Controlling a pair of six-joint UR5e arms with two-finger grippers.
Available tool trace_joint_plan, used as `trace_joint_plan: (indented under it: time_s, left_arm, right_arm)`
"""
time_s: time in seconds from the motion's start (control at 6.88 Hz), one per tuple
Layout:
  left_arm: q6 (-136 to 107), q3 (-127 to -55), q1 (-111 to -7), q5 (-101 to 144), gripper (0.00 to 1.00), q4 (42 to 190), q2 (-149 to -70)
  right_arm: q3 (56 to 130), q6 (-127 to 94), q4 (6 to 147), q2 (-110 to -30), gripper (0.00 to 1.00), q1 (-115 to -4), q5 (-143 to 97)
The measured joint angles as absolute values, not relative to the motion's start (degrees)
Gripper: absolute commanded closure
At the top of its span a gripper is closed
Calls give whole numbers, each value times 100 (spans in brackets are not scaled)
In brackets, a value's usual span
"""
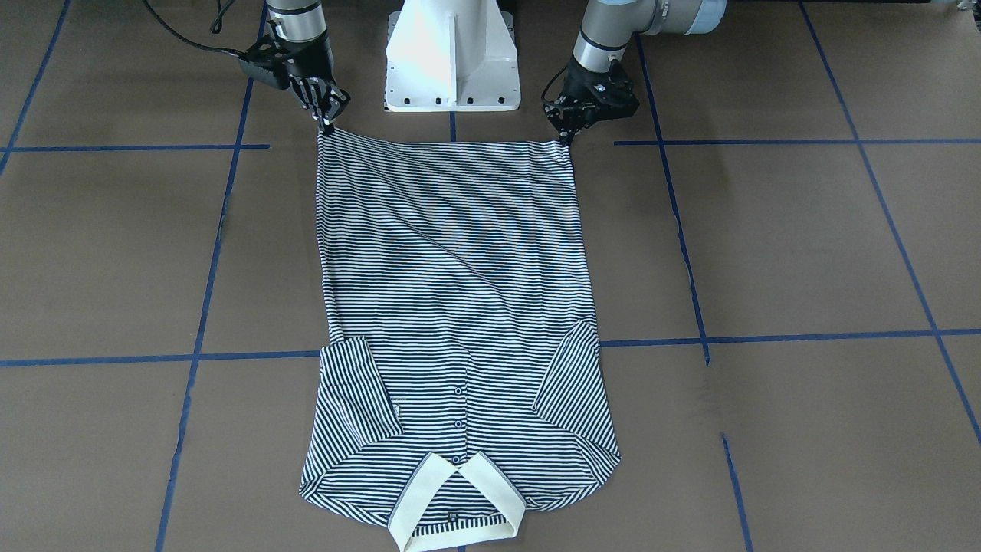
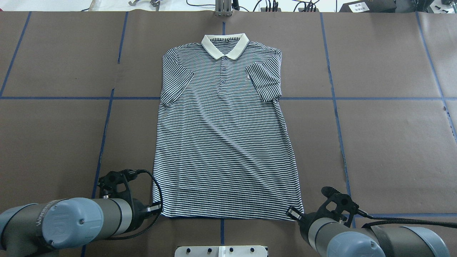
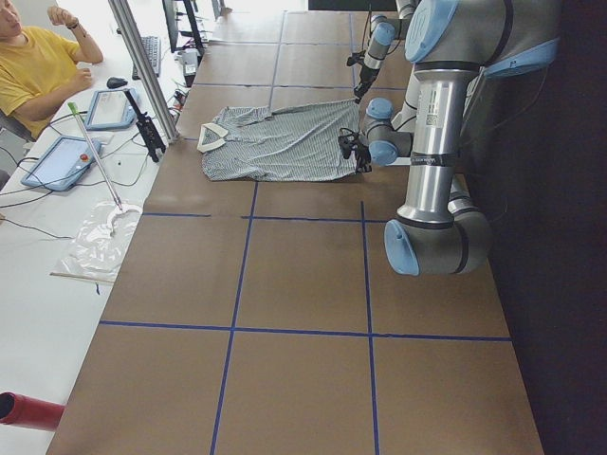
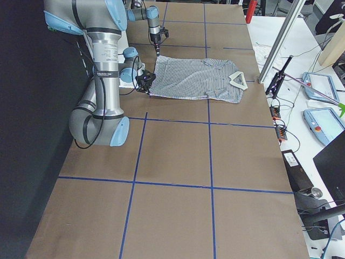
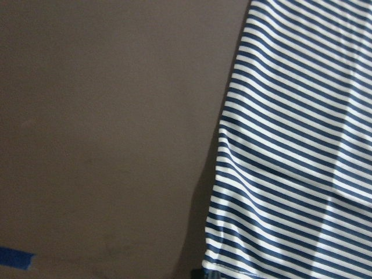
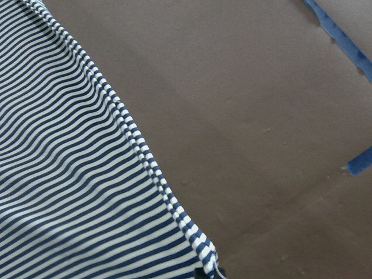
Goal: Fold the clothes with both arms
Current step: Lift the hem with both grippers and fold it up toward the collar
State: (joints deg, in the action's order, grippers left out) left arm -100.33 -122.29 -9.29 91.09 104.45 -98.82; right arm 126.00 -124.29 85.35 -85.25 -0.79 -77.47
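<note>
The navy-and-white striped polo shirt [image 1: 452, 291] lies flat, front up, on the brown table, with both sleeves folded in over the chest. Its cream collar [image 2: 225, 46] is at the far end and its hem is toward the robot base. My left gripper [image 1: 567, 136] is shut on the hem corner on the robot's left, also seen overhead [image 2: 156, 207]. My right gripper [image 1: 328, 126] is shut on the other hem corner [image 2: 293, 213]. The hem is stretched taut between them. Both wrist views show only striped cloth [image 5: 296, 145] [image 6: 70, 174] and table.
The white pedestal base [image 1: 452, 57] stands just behind the hem, between the arms. Blue tape lines [image 1: 207, 268] cross the table. An operator in yellow [image 3: 38, 66] sits with tablets beyond the collar end. Brown table surface lies either side of the shirt.
</note>
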Motion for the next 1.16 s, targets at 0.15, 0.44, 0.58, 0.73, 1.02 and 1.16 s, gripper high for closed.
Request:
trace_joint_plan:
  time_s: [0.15,0.44,0.58,0.73,1.02,1.16]
  left_arm:
    - [-10235,-12679,-825,9114,100,10051,-9875]
    - [-10596,-13339,-537,9126,100,9364,-9887]
    - [-10643,-13446,-517,9132,100,9254,-9912]
    - [-10580,-13388,-683,9133,100,9223,-10013]
    - [-9777,-12514,-1700,9135,100,9225,-10818]
    - [-9272,-11842,-2277,9137,100,9361,-11229]
  right_arm:
    - [12790,-12480,8534,-8637,100,90,-7658]
    - [13275,-12586,8534,-8979,100,407,-7319]
    - [13466,-12578,8536,-9053,100,362,-7137]
    - [13516,-12457,8538,-9031,100,127,-7012]
    - [13000,-11423,8539,-8340,100,-963,-7192]
    - [12254,-10820,8532,-7656,100,-1748,-7641]
